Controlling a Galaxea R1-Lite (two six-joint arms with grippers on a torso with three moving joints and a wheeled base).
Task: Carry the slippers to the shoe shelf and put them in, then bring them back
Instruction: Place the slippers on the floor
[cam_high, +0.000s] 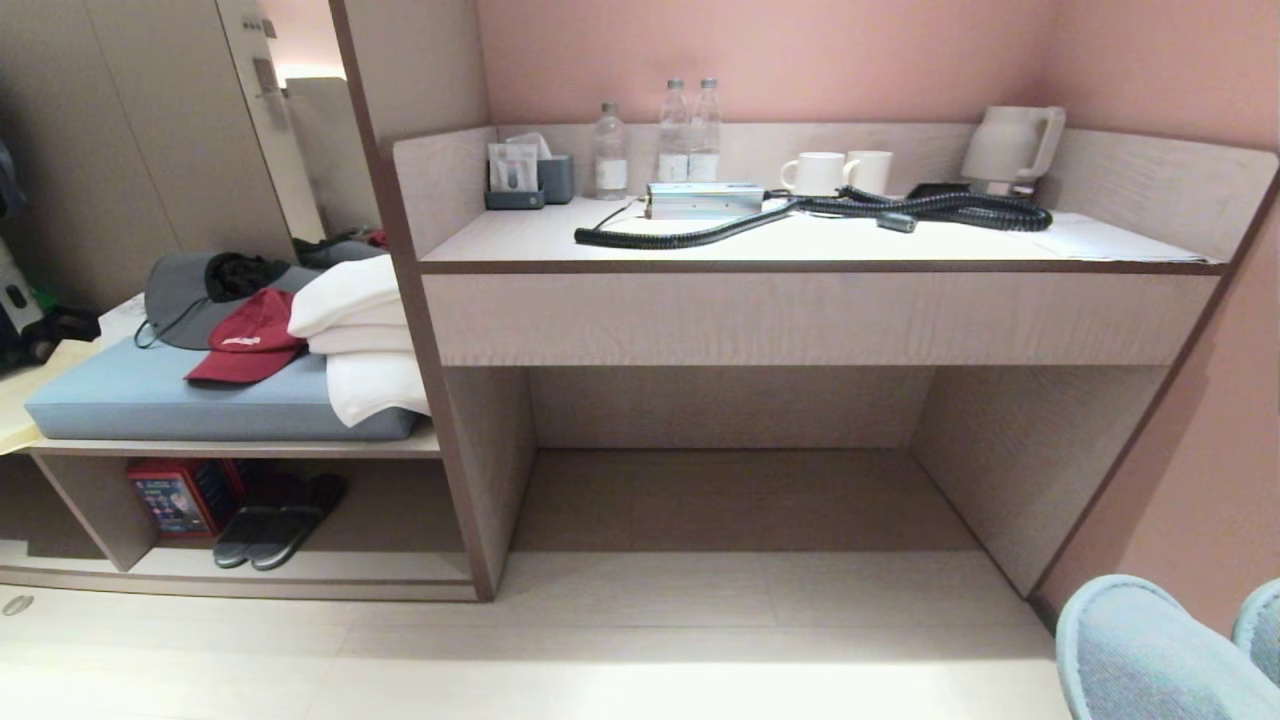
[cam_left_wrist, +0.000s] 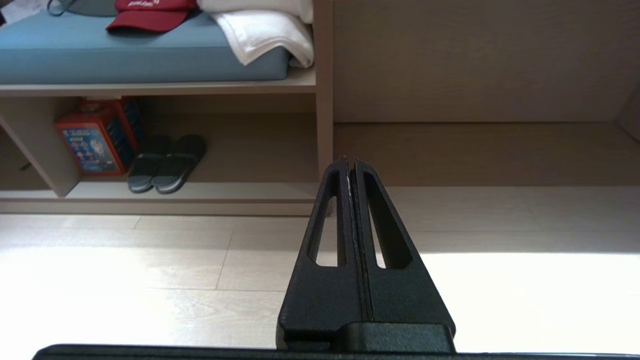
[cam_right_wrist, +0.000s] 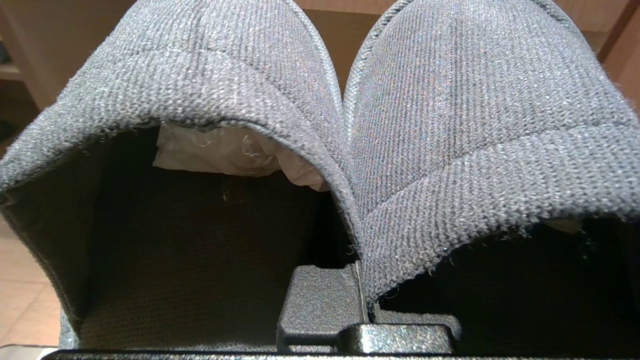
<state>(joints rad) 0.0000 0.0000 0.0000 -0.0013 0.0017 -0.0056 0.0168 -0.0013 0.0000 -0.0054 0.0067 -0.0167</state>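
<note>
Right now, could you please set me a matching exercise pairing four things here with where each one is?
Things: 1 red cap; 2 kettle; 3 dark slides; 4 grey knit slippers.
Places: A in the shoe shelf; B pinched in the right claw; C on the blue cushion; D on the desk top.
Pairs: 1-C, 2-D, 3-A, 4-B.

The slippers (cam_high: 1140, 650) sat side by side at the lower right of the head view, nipped together in my right jaws. The shoe shelf (cam_high: 380, 565) lay at lower left, under a cushion (cam_high: 150, 400) and left of the desk (cam_high: 800, 245). Another pair (cam_high: 280, 520) lay inside it, right of a box (cam_high: 180, 495).
</note>
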